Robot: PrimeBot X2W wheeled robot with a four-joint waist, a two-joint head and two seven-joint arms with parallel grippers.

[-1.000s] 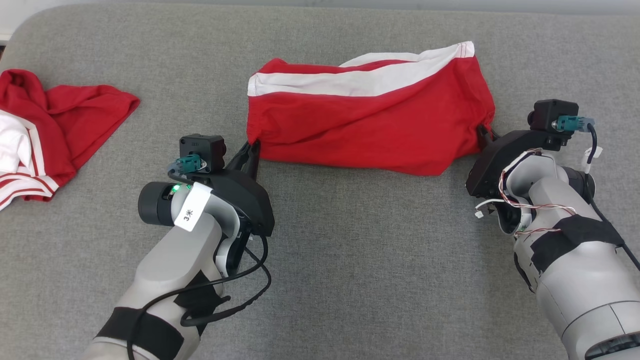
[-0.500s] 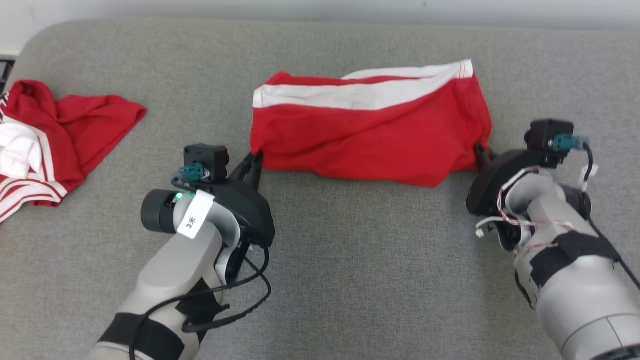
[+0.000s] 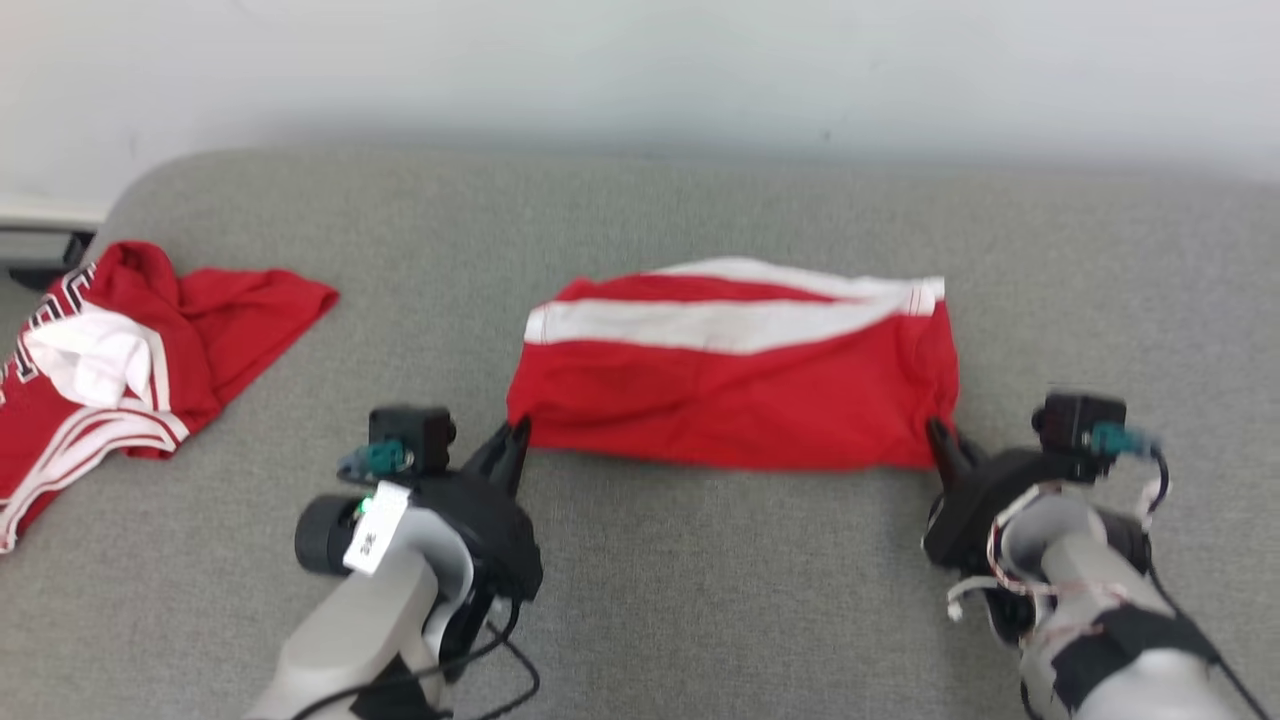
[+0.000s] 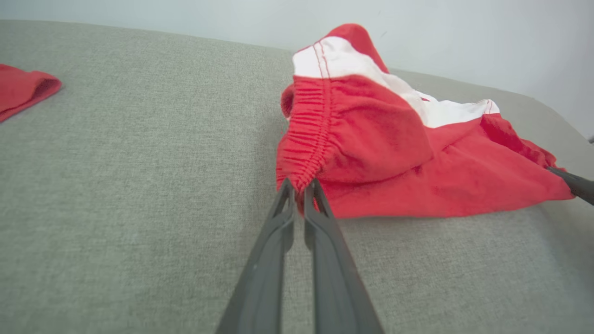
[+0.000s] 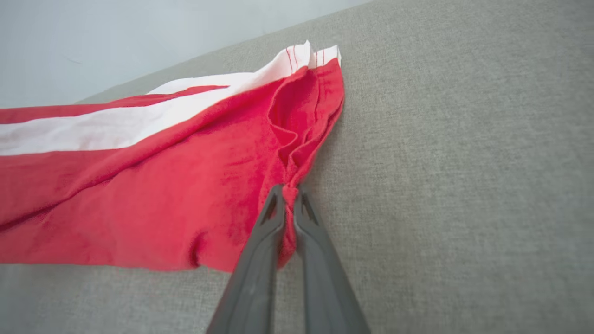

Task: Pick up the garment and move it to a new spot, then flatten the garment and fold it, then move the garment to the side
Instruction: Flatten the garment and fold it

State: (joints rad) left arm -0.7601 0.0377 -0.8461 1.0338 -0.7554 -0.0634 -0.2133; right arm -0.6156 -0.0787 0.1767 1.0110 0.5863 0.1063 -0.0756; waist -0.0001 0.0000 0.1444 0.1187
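The garment (image 3: 735,390) is a pair of red shorts with a white side stripe, stretched sideways across the middle of the grey cushion. My left gripper (image 3: 517,434) is shut on its near left corner, pinching the elastic waistband (image 4: 304,153). My right gripper (image 3: 938,436) is shut on the near right corner, where the hem (image 5: 297,157) bunches between the fingers. In the left wrist view the right gripper's fingertip (image 4: 575,183) shows at the garment's far end. The near edge hangs taut between the two grips, slightly above the cushion.
A second red and white garment (image 3: 110,370) lies crumpled at the far left of the grey cushion (image 3: 700,600). A pale wall (image 3: 640,70) runs behind the cushion's back edge. Bare cushion lies in front of the shorts and to their right.
The head camera has tilted up, so the wall now shows. Both grippers have kept their grips and the shorts hang straighter and tauter between them, with the near edge more even.
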